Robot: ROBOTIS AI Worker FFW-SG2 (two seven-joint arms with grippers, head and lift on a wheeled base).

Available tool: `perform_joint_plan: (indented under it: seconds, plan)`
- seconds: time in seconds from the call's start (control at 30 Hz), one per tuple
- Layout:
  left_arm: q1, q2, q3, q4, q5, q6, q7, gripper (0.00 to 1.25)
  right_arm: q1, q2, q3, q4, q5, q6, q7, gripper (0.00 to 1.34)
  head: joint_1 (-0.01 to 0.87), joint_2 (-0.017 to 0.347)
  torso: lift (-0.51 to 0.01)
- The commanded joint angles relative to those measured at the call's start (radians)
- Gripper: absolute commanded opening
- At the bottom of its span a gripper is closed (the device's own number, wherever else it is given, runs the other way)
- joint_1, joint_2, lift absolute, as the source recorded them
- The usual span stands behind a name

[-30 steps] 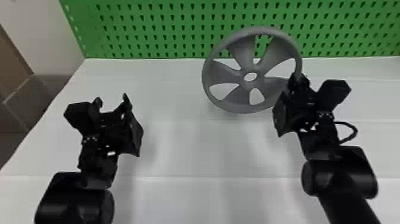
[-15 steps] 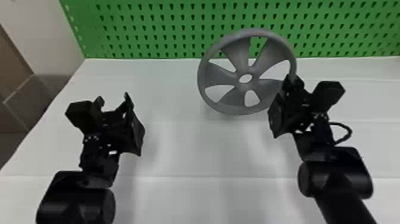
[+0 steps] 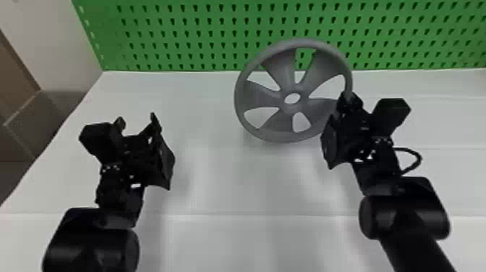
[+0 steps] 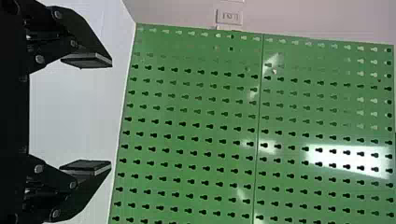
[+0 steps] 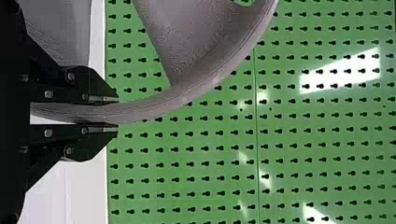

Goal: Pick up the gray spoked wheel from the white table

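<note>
Gray: the spoked wheel (image 3: pixel 260 96), five broad spokes round an oval-looking hub hole, upper centre of the frame, a little right of the middle. Its face is tilted toward my head camera. A soft shadow falls on the table (image 3: pixel 217 173) below its lower rim; I cannot tell whether that rim touches the white surface.

Right claw (image 3: pixel 344 103): at the wheel's right edge in the head view, arm coming up from the lower right corner. In the right wrist view I have the claw (image 5: pixel 116 112) gripping the rim, one finger on each side, the curve of it passing between the pads. A thin black cable (image 3: pixel 420 157) loops out beside that wrist.

Left claw (image 3: pixel 137 119): left of centre in the head view, above the table, well apart from the wheel. Fingers spread wide, nothing between them.

Backdrop: green pegboard (image 3: pixel 180 36) across the top of the frame, behind the wheel's upper part; pale wall (image 3: pixel 47 39) in the upper left. Bright glare patches on the pegboard in both wrist views.
</note>
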Motion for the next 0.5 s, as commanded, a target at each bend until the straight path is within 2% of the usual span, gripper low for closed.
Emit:
perform_joint_plan:
  seconds: [0.0,0.47]
  plan:
    - [0.001,0.0,0.006,0.0,-0.006,0.0,0.0,0.77,-0.002,0.008,-0.001,-0.001,0.019,0.001,0.0,0.23,0.779,0.077,-0.077]
    - [0.001,-0.003,0.014,0.0,-0.017,0.001,0.002,0.77,-0.007,0.017,-0.004,-0.003,0.028,0.001,0.0,0.23,0.779,0.077,-0.077]
